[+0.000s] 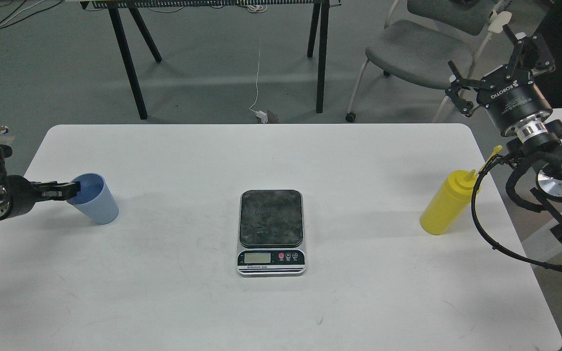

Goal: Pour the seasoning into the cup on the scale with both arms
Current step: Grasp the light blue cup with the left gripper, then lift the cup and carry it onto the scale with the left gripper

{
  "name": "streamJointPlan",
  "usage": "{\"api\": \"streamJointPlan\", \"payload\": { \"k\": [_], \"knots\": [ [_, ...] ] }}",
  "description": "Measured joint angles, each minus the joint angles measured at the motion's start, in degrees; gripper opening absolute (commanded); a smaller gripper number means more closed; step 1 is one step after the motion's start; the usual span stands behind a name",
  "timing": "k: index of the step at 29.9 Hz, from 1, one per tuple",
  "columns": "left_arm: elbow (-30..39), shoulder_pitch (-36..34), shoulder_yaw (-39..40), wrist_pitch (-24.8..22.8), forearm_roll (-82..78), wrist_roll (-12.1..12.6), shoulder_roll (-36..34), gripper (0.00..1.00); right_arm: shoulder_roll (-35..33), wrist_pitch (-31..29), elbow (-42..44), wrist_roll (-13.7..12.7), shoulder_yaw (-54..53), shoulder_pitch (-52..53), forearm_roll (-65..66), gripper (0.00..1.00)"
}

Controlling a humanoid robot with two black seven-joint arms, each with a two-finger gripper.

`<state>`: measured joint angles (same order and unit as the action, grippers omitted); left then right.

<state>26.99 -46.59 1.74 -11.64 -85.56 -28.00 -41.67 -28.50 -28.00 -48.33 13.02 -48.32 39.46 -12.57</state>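
Plastic cup is light and thin; your left gripper grasps its rim. Right gripper is spread, empty.

Cup: light blue. Seasoning bottle: yellow all over, strap included. Scale: dark mottled plate, silver front strip, one red button. Table: white. Right pincer: black, white lettering. Floor: grey.

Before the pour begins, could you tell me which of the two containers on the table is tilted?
Neither; the light-blue cup is upright at the left gripper; the yellow squeeze bottle stands untouched at the right.
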Motion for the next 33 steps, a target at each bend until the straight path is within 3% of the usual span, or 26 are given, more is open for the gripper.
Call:
{"api": "streamJointPlan", "payload": {
  "k": [11, 21, 26, 33],
  "knots": [
    [0.39, -0.47, 0.12, -1.19, 0.3, -0.02, 0.3, 0.0, 0.03, 0.0, 0.05, 0.0, 0.06, -0.01, 0.0, 1.0],
    [1.54, -0.86, 0.24, -3.9, 1.77, 0.01, -0.69, 0.0, 0.03, 0.0, 0.0, 0.0, 0.07, -0.69, 0.0, 1.0],
    [6.65, -2.04, 0.67, -6.13, 3.5, 0.03, -3.36, 0.0, 0.03, 0.0, 0.1, 0.0, 0.02, -0.88, 0.0, 1.0],
    [16.13, -9.62, 0.28, -9.39, 2.83, 0.01, -4.45, 0.0, 0.03, 0.0, 0.3, 0.0, -0.16, -1.21, 0.0, 1.0]
  ]
}}
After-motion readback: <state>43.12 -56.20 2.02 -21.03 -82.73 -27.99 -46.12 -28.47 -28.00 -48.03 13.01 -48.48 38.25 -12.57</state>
